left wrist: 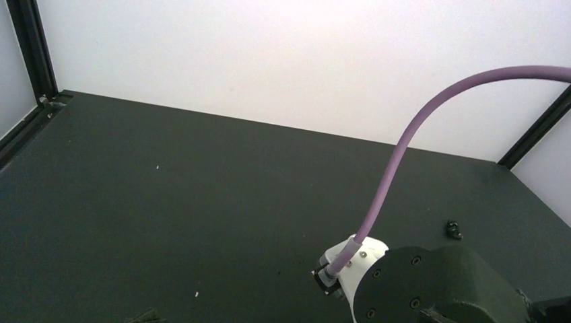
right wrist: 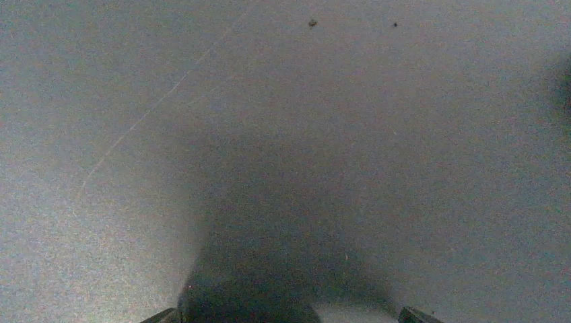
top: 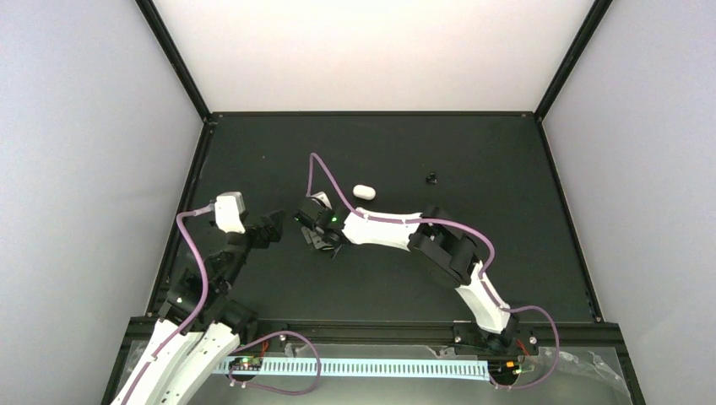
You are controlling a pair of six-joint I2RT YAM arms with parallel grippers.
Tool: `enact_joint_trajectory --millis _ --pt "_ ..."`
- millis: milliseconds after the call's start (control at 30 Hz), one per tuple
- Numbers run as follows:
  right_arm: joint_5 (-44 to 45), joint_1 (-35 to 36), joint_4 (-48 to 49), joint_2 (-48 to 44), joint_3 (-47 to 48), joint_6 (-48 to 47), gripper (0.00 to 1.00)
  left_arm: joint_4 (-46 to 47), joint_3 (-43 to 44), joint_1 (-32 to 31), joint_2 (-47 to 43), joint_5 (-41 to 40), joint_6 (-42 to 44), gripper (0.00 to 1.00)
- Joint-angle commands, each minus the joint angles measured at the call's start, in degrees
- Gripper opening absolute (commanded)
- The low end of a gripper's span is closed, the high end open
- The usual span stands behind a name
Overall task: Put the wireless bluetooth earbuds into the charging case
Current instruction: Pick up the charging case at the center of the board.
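Observation:
The charging case [top: 364, 191] is a small white oval lying on the black mat, a little beyond my right arm's wrist; no dark interior shows. The earbuds are hidden or out of view. My right gripper [top: 321, 239] points down at the mat left of centre, below and left of the case. In the right wrist view its fingertips [right wrist: 161, 315] stand wide apart, open, with only shadowed mat between them. My left gripper [top: 272, 228] hovers just left of the right one, open and empty; only one tip [left wrist: 145, 316] shows in its own view.
A small black object [top: 431, 178] lies on the mat right of the case, also seen as a black bit [left wrist: 454, 230]. The right arm's white wrist with its purple cable [left wrist: 353, 259] fills the left wrist view's lower right. Black frame rails edge the mat.

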Motion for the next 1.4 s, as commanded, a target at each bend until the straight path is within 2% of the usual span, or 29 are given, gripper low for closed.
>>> enact_joint_trajectory --millis 0,267,433,600,733,900,1200,1367 --pt "2.0 0.3 -1.0 -1.6 -3.0 0.1 0.84 -1.3 0.9 -0.3 -1.0 -0.5 -0.1 0.99" --pt "-0.2 0.2 3.0 -8.5 -14.4 -1.0 0.74 -0.7 0.6 -0.4 -1.2 0.5 -0.3 0.99" --pt "-2.2 0.2 5.5 -10.2 -17.5 -2.3 0.72 -0.8 0.6 -0.4 -1.0 0.9 -0.3 0.99" --pt "-2.7 0.1 6.6 -13.1 -21.3 -3.1 0.75 -0.7 0.6 -0.5 -0.5 1.2 -0.2 0.99" --pt "-4.8 0.1 8.6 -19.4 -25.7 -2.3 0.81 -0.6 0.4 -0.5 -0.3 1.3 -0.4 0.99" --pt "-6.8 0.2 11.1 -26.4 -29.9 -0.2 0.82 -0.7 0.3 -0.5 -0.2 0.8 -0.3 0.99" --pt "-4.5 0.2 13.5 -22.7 -26.4 2.7 0.81 0.3 -0.2 -0.6 0.2 0.5 -0.1 0.99" --pt "-3.6 0.3 15.1 -19.7 -24.7 1.3 0.80 0.2 -0.1 -0.6 0.1 0.1 0.2 0.99"
